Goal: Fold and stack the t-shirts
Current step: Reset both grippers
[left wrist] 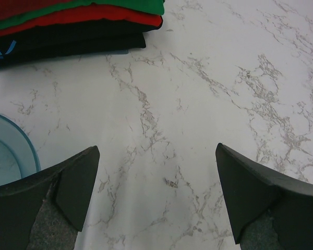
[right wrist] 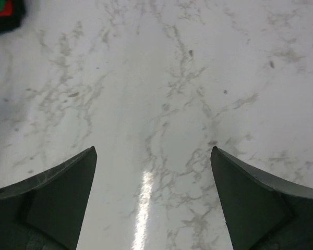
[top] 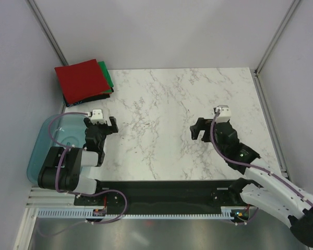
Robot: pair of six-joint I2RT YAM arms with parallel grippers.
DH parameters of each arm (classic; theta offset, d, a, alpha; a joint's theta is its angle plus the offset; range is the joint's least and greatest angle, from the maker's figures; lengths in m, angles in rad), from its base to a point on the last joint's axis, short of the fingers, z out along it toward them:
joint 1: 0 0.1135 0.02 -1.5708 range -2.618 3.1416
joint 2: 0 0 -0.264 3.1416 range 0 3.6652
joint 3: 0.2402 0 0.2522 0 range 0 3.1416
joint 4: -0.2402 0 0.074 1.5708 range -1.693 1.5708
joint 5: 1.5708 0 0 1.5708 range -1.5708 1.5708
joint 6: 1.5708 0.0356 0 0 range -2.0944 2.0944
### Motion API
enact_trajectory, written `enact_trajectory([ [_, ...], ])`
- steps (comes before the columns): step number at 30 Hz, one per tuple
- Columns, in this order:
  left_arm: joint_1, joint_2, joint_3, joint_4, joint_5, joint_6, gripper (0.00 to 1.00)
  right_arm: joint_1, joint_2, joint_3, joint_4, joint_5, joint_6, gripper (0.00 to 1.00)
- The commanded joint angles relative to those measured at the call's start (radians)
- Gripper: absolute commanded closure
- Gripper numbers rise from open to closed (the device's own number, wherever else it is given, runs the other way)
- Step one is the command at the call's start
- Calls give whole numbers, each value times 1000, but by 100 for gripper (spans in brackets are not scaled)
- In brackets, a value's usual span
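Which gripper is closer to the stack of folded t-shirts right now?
Left. The left gripper hangs just on the near side of the stack of folded t-shirts; the right gripper is far off to the stack's right.

A white, grey-veined marble counter (top: 172,104) was enclosed on three sides by plain pale walls (top: 161,31), joined at the corners by metal posts (top: 275,36). Light was reflected off its surface as a bright streak (right wrist: 142,208).
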Motion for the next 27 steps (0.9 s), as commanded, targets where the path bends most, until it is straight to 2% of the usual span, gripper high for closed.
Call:
enact_trajectory([
  [1,-1,3,-4,80,3,49,0,3,142,58,89,254,-246,2],
  [2,-1,4,-4,80,3,49,0,-2,155,33,125,323,-279,2],
  [5,-1,4,-4,80,4,49,0,-17,152,-124,425,321,-422,2],
  [6,-1,4,-4,80,4,49,0,-20,150,-170,606,381,-491,2],
  [7,-1,3,-6,80,3,47,0,-26,170,-242,689,428,-514,2],
  [9,-1,3,-4,80,4,49,0,-71,224,-284,855,465,-583,2],
  [11,-1,4,-3,80,3,49,0,-158,331,-324,966,431,-552,2],
  [13,1,6,-3,79,6,49,0,-195,435,-352,1036,400,-567,2],
  [14,1,6,-3,77,7,49,0,-232,469,-364,1131,408,-541,2],
  [16,1,4,-3,76,7,49,0,-275,558,-389,1216,373,-504,2],
  [21,2,6,2,74,9,49,0,-367,699,-346,1336,257,-580,2],
  [25,1,6,-1,76,9,50,0,-538,777,-368,1386,92,-421,2],
  [26,2,7,0,76,10,49,0,-557,799,-375,1473,36,-433,2],
  [27,2,6,0,76,10,49,0,-557,782,-367,1429,13,-441,2],
])
